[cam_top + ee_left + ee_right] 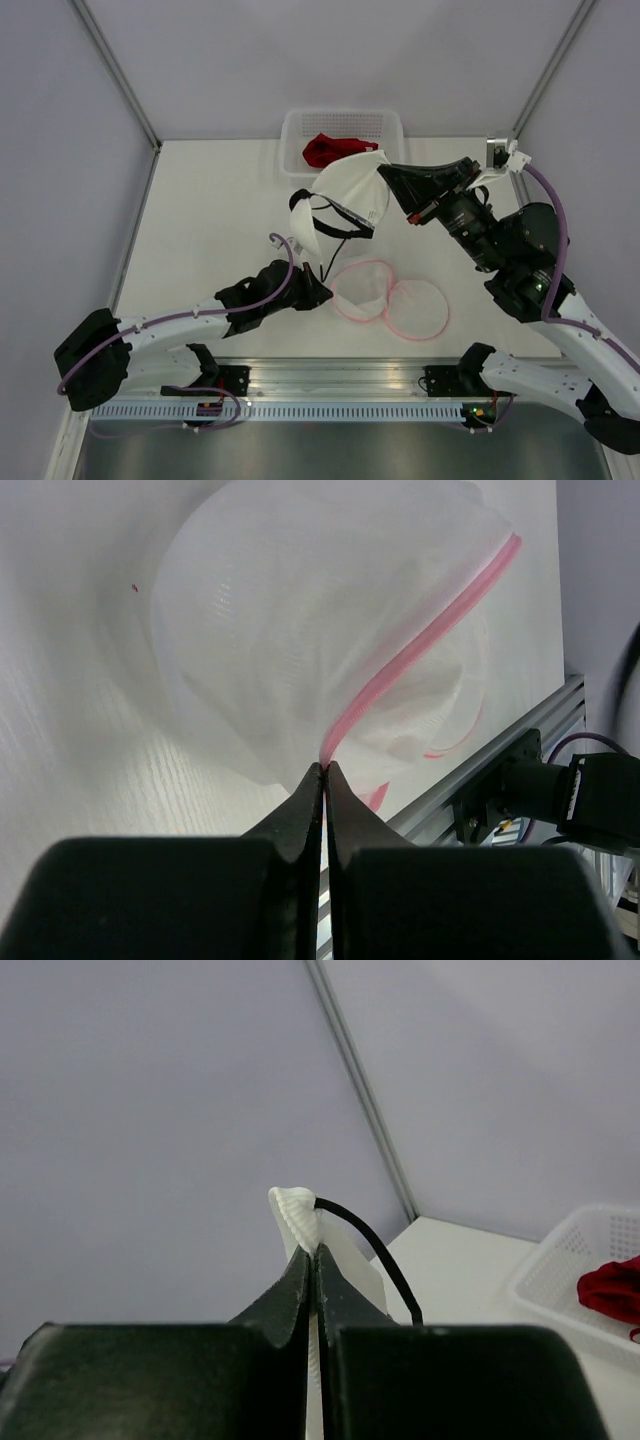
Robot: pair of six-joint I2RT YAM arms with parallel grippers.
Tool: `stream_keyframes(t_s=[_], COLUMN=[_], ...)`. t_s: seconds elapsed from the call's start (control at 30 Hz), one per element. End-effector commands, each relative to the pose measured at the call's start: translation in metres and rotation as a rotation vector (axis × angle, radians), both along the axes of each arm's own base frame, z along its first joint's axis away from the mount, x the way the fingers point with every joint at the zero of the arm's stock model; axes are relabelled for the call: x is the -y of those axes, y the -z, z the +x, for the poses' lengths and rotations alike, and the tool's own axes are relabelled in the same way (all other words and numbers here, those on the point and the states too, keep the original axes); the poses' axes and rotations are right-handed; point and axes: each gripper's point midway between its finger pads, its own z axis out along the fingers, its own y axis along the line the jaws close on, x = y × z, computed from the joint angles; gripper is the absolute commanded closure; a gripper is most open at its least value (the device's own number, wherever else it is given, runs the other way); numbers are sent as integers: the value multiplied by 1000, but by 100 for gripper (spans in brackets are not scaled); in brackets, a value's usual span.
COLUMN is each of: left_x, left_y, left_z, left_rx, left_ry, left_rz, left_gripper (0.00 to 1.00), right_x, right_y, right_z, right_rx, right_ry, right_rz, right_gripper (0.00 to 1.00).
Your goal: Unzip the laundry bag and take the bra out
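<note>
Where the aluminium rail (pixel 340 385) runs along the table's near edge, the laundry bag (pixel 365 285) lies just beyond it. The bag is unzipped and splayed into two round halves of translucent white mesh rimmed in pink. The left gripper (pixel 325 293) has its fingers pressed together on the pink trim at the bag's left side. Its wrist view shows the pinch sharply, and the mesh behind is sharp too. Beyond the left arm, open white table (pixel 210 210) runs to the side wall. Farther back, the right gripper (pixel 384 172) pinches the white bra (pixel 350 192), held raised above the table, well apart from the bag, with black straps dangling. The bra hides part of a white plastic basket (pixel 290 135) at the far edge, which holds a partly covered red garment (pixel 333 148).
</note>
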Motion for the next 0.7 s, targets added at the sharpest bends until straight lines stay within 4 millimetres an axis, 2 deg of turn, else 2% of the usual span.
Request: stream_keyframes(t_s=[0.0, 0.07, 0.13, 0.17, 0.2, 0.23, 0.27, 0.3, 0.33, 0.37, 0.4, 0.43, 0.47, 0.5, 0.53, 0.57, 0.6, 0.63, 0.67], left_x=[0, -1, -2, -2, -2, -2, -3, -4, -4, -5, -5, -5, -5, -5, -5, -6, -6, -7, -8], left_y=[-10, -12, -12, -13, -12, -15, -15, -14, -16, -15, -15, -16, -16, -16, -16, -15, -17, -16, -15], left_z=[0, -1, -2, -3, -3, -4, -4, -5, -6, -7, -8, -9, -10, -12, -13, -13, -14, -15, -16], left_rx=[8, 9, 7, 8, 7, 8, 8, 4, 6, 5, 2, -1, -2, -4, -7, -7, -6, -8, -11], left_ry=[-6, -4, -5, -1, -2, -1, -1, -1, 2, 2, 4, 10, 13, 17, 22, 23, 23, 24, 27], left_rz=[-25, -27, -28, -29, -30, -39, -39, -40, -46, -47, -49, -53, -57, -59, -61, -60, -65, -65, -64], left_gripper=[98, 98, 98, 98, 98, 98, 98, 98, 98, 98, 98, 98, 98, 98, 98, 98, 98, 98, 98], right_x=[10, 6, 8, -5, -9, -5, -17, -9, -11, -19, -15, -9, -19, -16, -12, -21, -18, -14, -22], right_y=[-24, -18, -25, -16, -15, -28, -17, -28, -28, -12, -23, -21, -3, -17, -11, 10, -3, -2, 23], right_z=[28, 51, 68, 84, 93, 100, 119, 132, 142, 165, 175, 191, 214, 222, 237, 262, 271, 284, 310], right_rx=[11, 5, 33, 26, 29, 54, 35, 43, 34, 6, 14, 4, -22, -6, -19, -45, -30, -28, -58], right_ry=[148, 231, 315, 331, 347, 375, 387, 424, 424, 435, 456, 485, 483, 496, 520, 530, 554, 569, 576], right_rz=[69, 28, -9, -53, -72, -71, -107, -93, -91, -124, -106, -108, -141, -121, -132, -168, -138, -134, -162], right_gripper=[100, 100, 100, 100, 100, 100, 100, 100, 100, 100, 100, 100, 100, 99, 100, 100, 100, 100, 100])
